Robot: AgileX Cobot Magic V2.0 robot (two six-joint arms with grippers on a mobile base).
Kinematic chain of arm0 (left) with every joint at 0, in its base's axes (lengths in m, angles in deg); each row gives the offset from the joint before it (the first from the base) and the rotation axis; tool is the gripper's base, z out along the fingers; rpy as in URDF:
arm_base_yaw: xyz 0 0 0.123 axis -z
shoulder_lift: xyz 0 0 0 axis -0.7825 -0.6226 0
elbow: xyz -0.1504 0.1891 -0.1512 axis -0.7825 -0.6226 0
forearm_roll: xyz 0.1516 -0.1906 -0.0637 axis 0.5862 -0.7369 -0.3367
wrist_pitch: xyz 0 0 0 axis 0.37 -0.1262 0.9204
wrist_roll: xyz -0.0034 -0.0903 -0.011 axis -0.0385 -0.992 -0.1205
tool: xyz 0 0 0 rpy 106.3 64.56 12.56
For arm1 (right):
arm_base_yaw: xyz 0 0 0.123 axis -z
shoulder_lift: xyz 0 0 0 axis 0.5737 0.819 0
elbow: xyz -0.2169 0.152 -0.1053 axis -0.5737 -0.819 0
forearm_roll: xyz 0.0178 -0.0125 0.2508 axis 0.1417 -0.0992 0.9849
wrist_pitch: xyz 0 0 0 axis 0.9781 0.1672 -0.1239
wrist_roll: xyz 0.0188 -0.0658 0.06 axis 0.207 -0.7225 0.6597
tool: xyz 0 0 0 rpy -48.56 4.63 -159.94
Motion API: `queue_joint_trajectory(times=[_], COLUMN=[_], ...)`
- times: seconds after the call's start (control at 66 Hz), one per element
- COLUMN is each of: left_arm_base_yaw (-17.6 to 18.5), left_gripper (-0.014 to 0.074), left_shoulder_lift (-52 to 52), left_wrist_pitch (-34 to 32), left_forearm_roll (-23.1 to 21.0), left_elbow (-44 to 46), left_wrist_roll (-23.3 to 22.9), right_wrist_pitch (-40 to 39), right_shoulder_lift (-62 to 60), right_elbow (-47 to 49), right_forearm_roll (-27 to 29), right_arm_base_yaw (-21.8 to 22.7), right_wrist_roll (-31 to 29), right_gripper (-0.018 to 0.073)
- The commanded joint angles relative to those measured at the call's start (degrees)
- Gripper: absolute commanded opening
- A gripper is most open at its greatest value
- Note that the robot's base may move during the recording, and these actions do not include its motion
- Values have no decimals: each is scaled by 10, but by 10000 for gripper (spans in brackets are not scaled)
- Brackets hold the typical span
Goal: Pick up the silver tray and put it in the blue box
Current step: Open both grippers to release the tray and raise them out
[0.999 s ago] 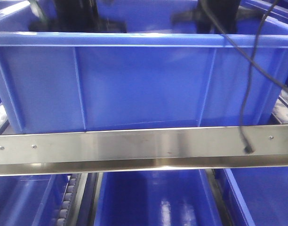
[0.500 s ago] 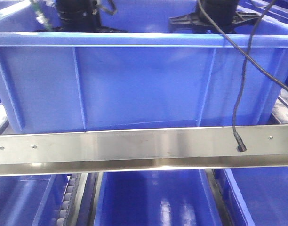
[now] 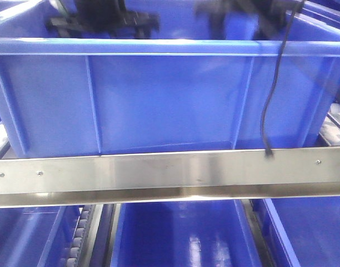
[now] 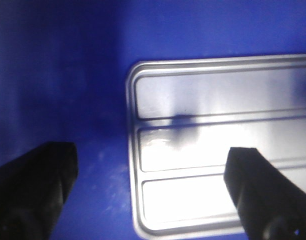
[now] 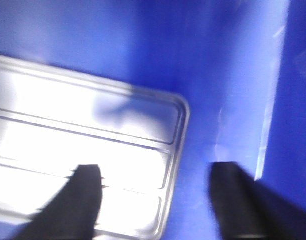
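Silver tray [image 4: 218, 150] flat on blue box [image 4: 68, 75] floor beneath two spread, empty end effectors [image 4: 150, 185] [image 5: 160, 200].

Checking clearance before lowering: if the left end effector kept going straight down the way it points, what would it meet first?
Likely the silver tray's end edge and the blue box floor beside it; the open left end effector straddles that edge. Depth unclear.

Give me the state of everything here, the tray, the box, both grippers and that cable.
silver tray: lying flat on the box floor, released.
blue box: upright, holding the tray.
left gripper: open, straddling the tray's end.
right gripper: open, empty.
black cable: hanging loose over the box front.
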Motion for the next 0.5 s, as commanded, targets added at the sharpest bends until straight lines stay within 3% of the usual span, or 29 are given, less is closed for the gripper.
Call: queue_joint_trajectory(times=[0.0, 0.091, 0.212, 0.439, 0.485], left_arm_base_yaw=[3, 3, 3, 3, 3], left_gripper=[472, 389, 233, -110, -98], left_shoulder_lift=[66, 99, 156, 291, 315], left_wrist_pitch=[-6, -5, -14, -122, -141], left_forearm_roll=[15, 17, 39, 40, 40], left_elbow=[22, 9, -37, -194, -226], left_wrist_roll=[24, 54, 57, 56, 56], right_wrist_pitch=[-15, -8, 2, -6, -14], right_shoulder_lift=[-65, -85, -109, -164, -180], right_elbow=[23, 22, 21, -15, -36], right_forearm_roll=[-6, -8, -17, -27, -30], right_arm_base_yaw=[1, 1, 0, 0, 0], right_wrist_roll=[-5, -5, -5, -45, -45], right_gripper=[370, 279, 194, 85, 59])
